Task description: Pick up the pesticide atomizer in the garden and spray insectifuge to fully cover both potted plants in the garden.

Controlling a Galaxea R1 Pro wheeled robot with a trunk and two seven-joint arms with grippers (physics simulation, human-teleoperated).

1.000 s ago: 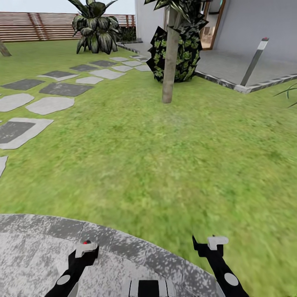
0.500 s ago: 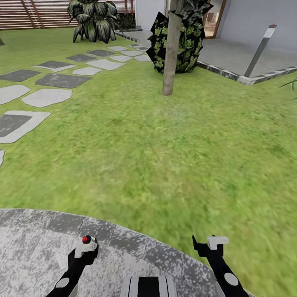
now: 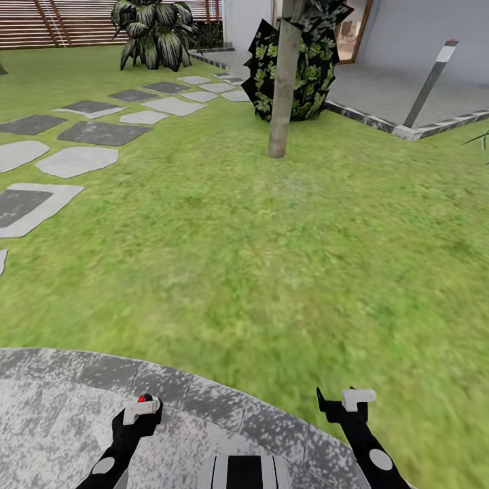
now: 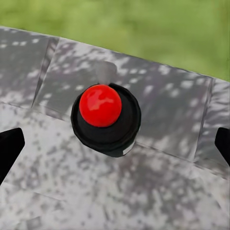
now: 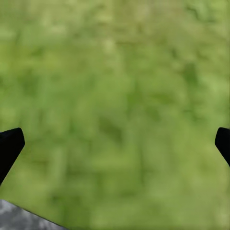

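**Left end effector poised over the bottle at the patio's edge**

In the head view the left end effector [image 3: 139, 414] sits in the same place as half a second ago. The red knob beside its white part now shows less. The right end effector [image 3: 338, 401] holds the same place, out over the rim of the patio [image 3: 61, 401]. The lawn, stones and trees have slid down the picture only a trace, which is the camera's shift and not theirs.

The left wrist view looks straight down on a small black bottle with a glossy red knob, which appears to be the pesticide atomizer [image 4: 106, 120]. It stands on the mottled grey patio stone near the curved edge. The left end effector's two black fingertips [image 4: 9, 148] are spread wide on either side of it, clear of its body. The right end effector is also spread wide, with blurred grass between its tips and nothing held.

Beyond the patio the garden lawn [image 3: 272, 258] runs far to a palm trunk [image 3: 282, 102]. Grey stepping stones [image 3: 76, 160] lie at far left, a bollard light [image 3: 429, 81] stands at far right, and a slatted fence [image 3: 54, 20] closes the far left.
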